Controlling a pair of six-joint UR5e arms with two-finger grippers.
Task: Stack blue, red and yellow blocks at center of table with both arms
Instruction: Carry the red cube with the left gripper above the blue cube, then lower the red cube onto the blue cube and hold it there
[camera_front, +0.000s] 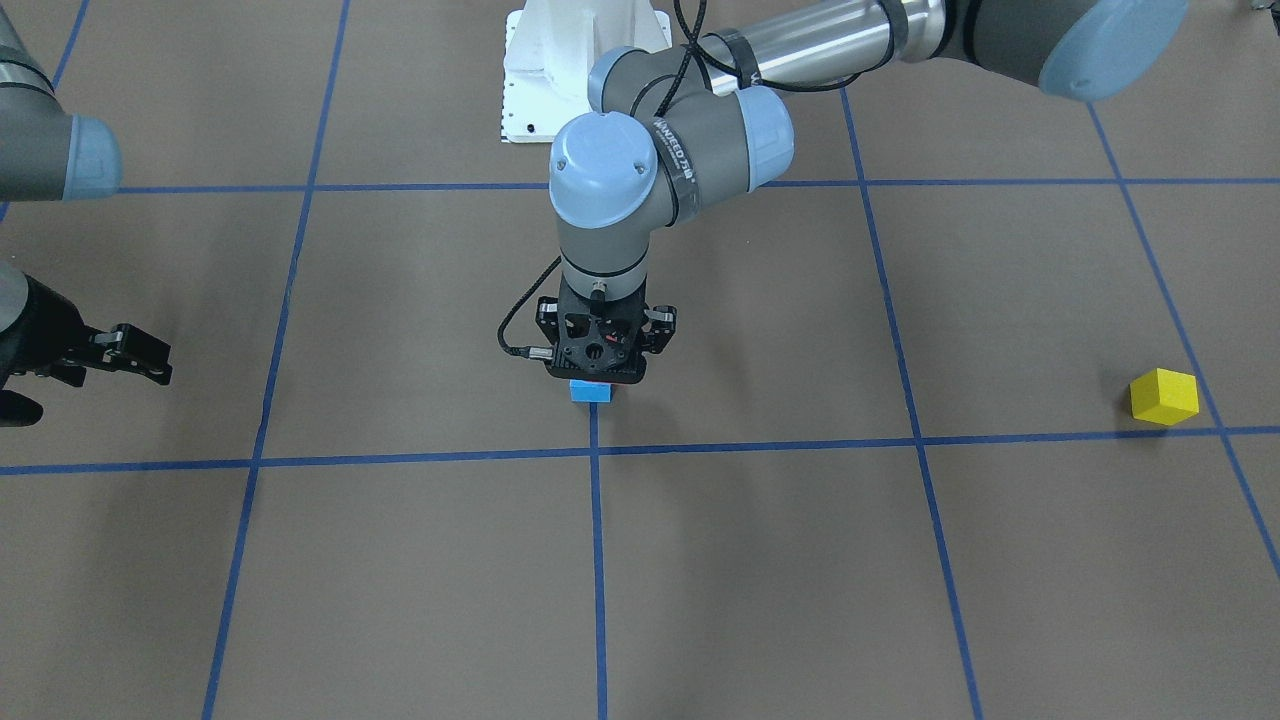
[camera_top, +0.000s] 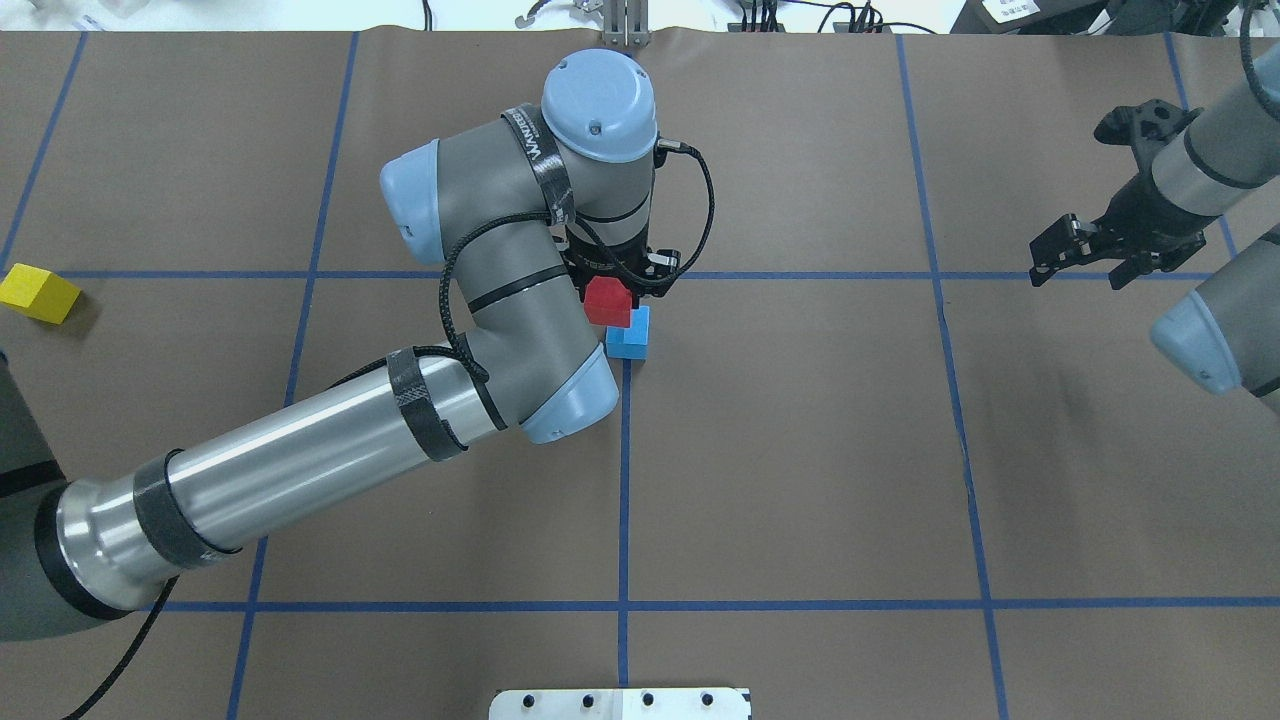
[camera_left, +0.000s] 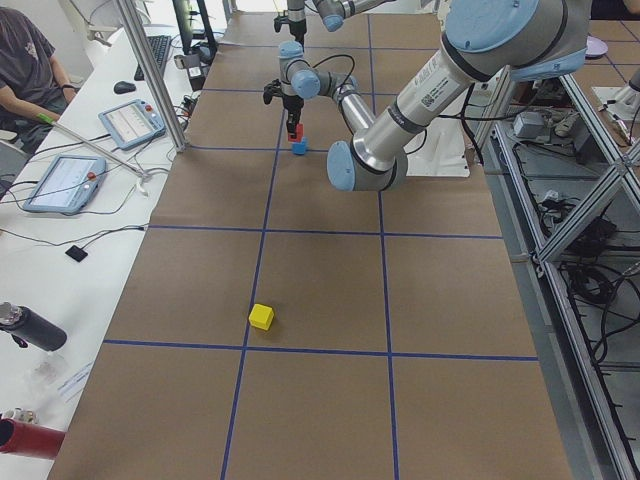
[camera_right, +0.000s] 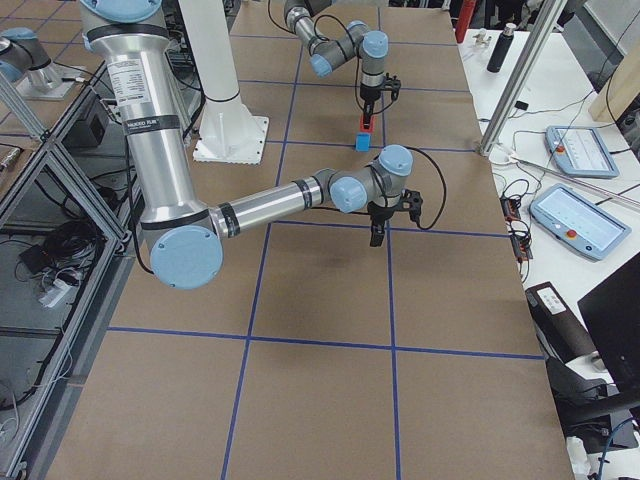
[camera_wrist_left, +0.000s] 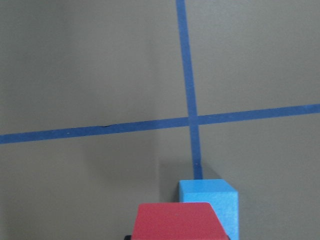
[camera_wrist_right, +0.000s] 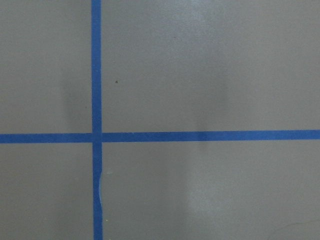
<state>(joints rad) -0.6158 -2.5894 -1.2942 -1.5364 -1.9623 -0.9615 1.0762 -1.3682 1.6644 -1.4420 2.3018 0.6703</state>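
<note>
My left gripper (camera_front: 596, 362) is at the table's centre, pointing straight down and shut on the red block (camera_top: 607, 300). The blue block (camera_top: 629, 335) rests on the table (camera_top: 800, 450) right under it, beside a tape crossing. In the left wrist view the red block (camera_wrist_left: 180, 222) hangs a little off to one side of the blue block (camera_wrist_left: 212, 205); whether they touch I cannot tell. The yellow block (camera_top: 38, 293) lies alone far out on the left arm's side. My right gripper (camera_top: 1080, 272) hovers open and holds nothing, far off on its own side.
The white pedestal base (camera_front: 560, 70) stands at the robot's edge of the table. In the exterior left view, a white desk with tablets (camera_left: 65, 180), a dark bottle (camera_left: 30, 325) and a seated person (camera_left: 25, 60) runs along the far long side. Bare brown surface surrounds the centre.
</note>
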